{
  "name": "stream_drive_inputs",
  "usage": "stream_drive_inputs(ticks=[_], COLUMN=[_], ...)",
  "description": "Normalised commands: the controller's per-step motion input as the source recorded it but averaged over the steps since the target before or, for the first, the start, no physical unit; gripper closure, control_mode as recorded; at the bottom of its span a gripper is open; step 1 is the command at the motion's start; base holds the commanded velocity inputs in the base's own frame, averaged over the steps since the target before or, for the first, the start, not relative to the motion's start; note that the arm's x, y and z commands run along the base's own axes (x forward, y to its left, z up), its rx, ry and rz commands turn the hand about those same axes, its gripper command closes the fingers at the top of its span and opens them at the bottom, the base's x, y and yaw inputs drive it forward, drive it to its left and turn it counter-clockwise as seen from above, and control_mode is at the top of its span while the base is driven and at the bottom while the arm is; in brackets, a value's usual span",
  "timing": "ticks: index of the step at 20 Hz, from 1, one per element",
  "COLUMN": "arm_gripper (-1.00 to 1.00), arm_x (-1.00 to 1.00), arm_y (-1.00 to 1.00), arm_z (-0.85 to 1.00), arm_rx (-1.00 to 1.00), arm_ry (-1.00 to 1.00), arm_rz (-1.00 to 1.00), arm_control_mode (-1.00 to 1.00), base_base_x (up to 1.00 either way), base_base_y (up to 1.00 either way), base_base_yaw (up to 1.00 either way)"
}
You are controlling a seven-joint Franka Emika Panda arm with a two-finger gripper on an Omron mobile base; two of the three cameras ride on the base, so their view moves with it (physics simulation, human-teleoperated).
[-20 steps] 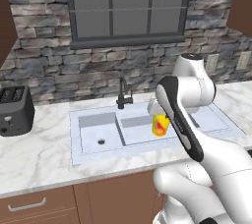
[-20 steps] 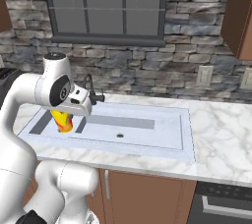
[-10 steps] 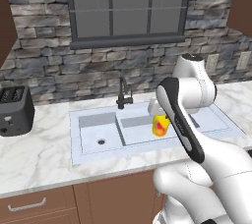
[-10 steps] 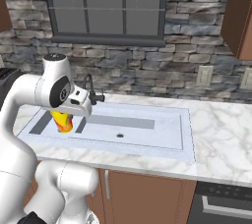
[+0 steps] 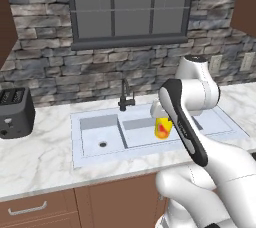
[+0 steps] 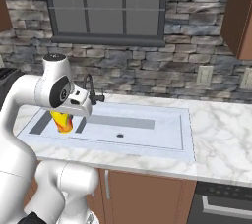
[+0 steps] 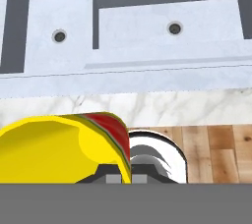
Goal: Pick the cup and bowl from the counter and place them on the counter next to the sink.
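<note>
Cup (image 5: 163, 127): yellow with a red mark, up in the air over the worktop's front edge
Fingers (image 7: 120, 174): clamped tight on the cup's rim
Worktop (image 6: 221, 139): white marble all round the sink

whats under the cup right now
The cup, held in the shut gripper, hangs over the counter's front edge.

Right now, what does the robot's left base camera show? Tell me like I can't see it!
A white robot arm holds a small yellow cup in its shut gripper in front of the pale sink. White marble counter surrounds the sink, with a black toaster at the left, a dark faucet behind, and a window above.
</note>
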Motion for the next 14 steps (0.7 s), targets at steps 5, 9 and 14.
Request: stream_drive_inputs(ticks=[5,9,14], arm_gripper=[1.00,1.00,1.00], arm_x=[0.00,0.13,0.52], arm_y=[0.07,0.49,0.59], arm_z=[0.00,0.00,-0.04], arm_rx=[0.00,0.00,0.00], arm_ry=[0.00,-0.01,0.00], arm_rz=[0.00,0.01,0.05], arm_control_mode=[-1.00,-1.00,-1.00], base_base_x=[0.00,0.00,0.00], base_base_y=[0.00,0.00,0.00], base_base_yaw=[0.00,0.00,0.00])
